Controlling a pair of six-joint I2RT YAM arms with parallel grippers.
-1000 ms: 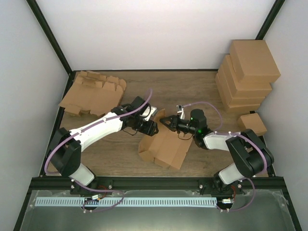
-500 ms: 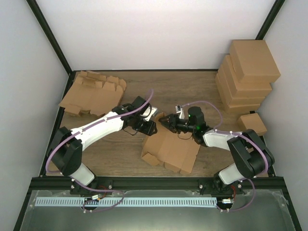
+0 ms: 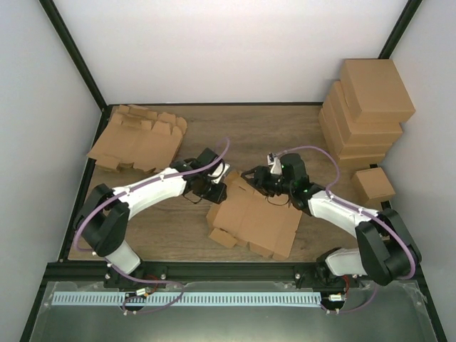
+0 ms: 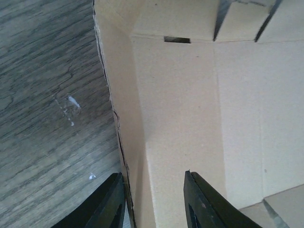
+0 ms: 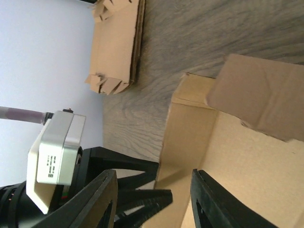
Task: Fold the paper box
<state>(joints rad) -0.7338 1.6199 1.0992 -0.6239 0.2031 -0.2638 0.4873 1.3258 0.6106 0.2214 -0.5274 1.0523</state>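
Near the middle of the wooden bench [image 3: 285, 132] lies the paper box [image 3: 256, 217], between the two arms. It is plain brown cardboard and is not folded up. Most of it lies flat with the inside facing up. Small tabs [image 3: 222, 237] stick out along its near edge. At its far left end one side is bent up. In the right wrist view a flap [image 5: 261, 95] leans over the inside.

I count one open box, two arms and two claws. One pile of flat cardboard sheets [image 3: 139, 139] sits in the far left corner, but I cannot count the sheets. A stack of folded boxes [image 3: 367, 107] stands at the far right, maybe four or five. It is hard to tell. One small folded box [image 3: 374, 184] sits alone just in front of that stack.

The long side of the paper box slants across the bench, from far left to near right. Its bent-up end points at the claws.

The left claw [image 3: 219, 189] has its fingers [image 4: 111, 204] apart. One finger is on the wood side and one is inside the box, with the bent-up side between them, not squeezed. The right claw [image 3: 249, 178] also has its fingers apart, with nothing between them. The two claws are close together at that end.
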